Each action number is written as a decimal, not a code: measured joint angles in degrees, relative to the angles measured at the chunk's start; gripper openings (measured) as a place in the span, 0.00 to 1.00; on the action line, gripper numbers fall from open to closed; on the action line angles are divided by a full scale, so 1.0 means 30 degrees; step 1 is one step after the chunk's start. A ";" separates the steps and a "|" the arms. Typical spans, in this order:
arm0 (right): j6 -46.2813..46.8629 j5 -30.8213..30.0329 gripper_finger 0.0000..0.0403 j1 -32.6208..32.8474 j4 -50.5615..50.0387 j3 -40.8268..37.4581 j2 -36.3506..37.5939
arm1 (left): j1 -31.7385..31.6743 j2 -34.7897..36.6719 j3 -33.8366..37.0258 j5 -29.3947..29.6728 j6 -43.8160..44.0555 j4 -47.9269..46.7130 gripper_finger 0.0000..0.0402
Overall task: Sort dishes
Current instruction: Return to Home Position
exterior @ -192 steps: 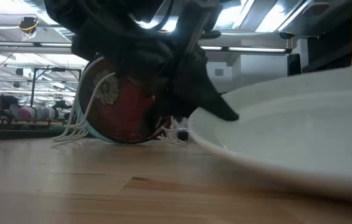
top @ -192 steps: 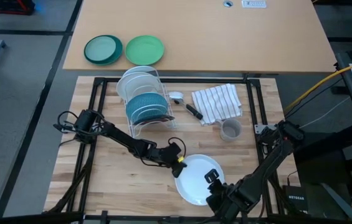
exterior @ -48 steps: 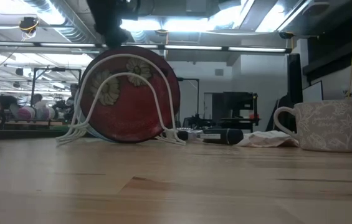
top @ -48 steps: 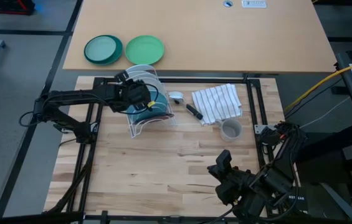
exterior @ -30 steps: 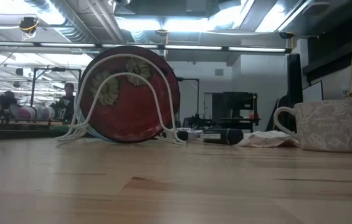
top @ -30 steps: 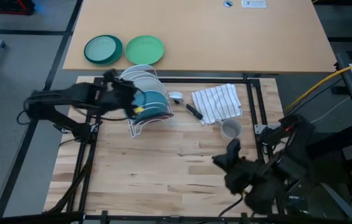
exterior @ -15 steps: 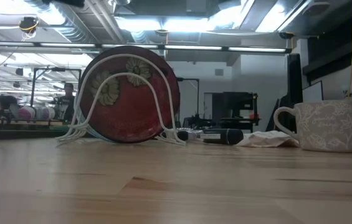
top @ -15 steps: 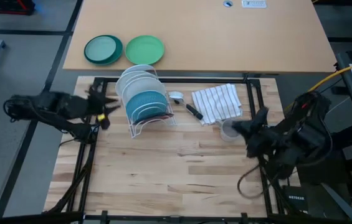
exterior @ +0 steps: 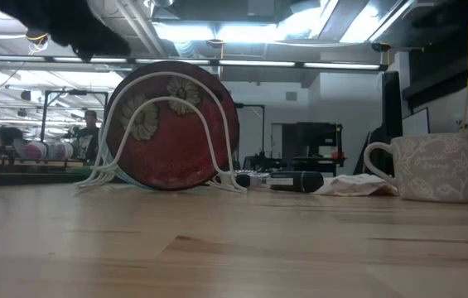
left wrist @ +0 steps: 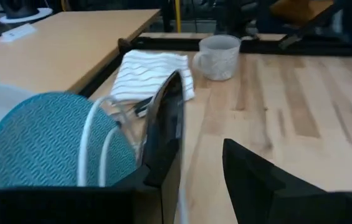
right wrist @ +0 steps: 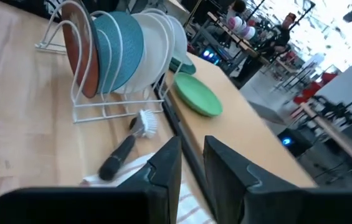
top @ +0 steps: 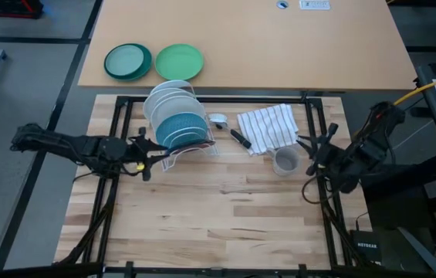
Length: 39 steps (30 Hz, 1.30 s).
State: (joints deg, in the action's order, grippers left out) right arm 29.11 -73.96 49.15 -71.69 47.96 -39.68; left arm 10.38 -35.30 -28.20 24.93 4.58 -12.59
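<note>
Plates stand on edge in a white wire rack point(top: 177, 150): the white plates point(top: 167, 99) farthest back, the teal plate point(top: 180, 128) in the middle, and the dark red flowered plate point(exterior: 171, 124) nearest. The right wrist view also shows the red point(right wrist: 76, 50), teal point(right wrist: 123, 50) and white point(right wrist: 157, 46) plates. My left gripper point(top: 152, 150) is open and empty by the rack's near left corner; its wrist view shows the teal plate point(left wrist: 38, 149) close by. My right gripper point(top: 312, 148) is open and empty at the table's right side, just right of the grey cup point(top: 285, 161).
Two small green plates point(top: 127, 62) point(top: 179, 60) lie on the far tan table. A dish brush point(top: 231, 133) and a striped cloth point(top: 269, 127) lie right of the rack. The near half of the wooden board point(top: 210, 216) is free room.
My left gripper has drawn back from the rack toward the table's left edge, then come partway back to the rack's near left corner. My right gripper has swung from the near edge toward the far right, to beside the cup. A white plate has gone from the table into the rack.
</note>
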 joint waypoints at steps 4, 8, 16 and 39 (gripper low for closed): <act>-0.0319 0.0003 0.18 0.0004 0.2209 -0.2743 0.2158 | -0.1173 0.1290 0.0832 -0.0075 -0.0073 -0.0083 0.27; -0.0883 -0.0004 0.18 0.0000 0.3383 -0.4660 0.3528 | -0.2414 0.3573 0.1324 -0.0650 -0.0396 -0.0297 0.27; -0.0799 0.0804 0.18 0.0000 0.3891 -0.6544 0.5095 | -0.3659 0.8751 0.2829 -0.1613 -0.0576 -0.1211 0.27; -0.0924 0.1731 0.18 0.0000 0.7593 -1.0004 0.5836 | -0.3754 1.1057 0.7611 -0.1294 0.0986 -0.0377 0.27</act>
State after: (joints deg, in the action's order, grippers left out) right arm 26.34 -68.77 49.15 -48.91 17.95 -22.17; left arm -0.89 -2.13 -5.37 21.05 7.54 -13.72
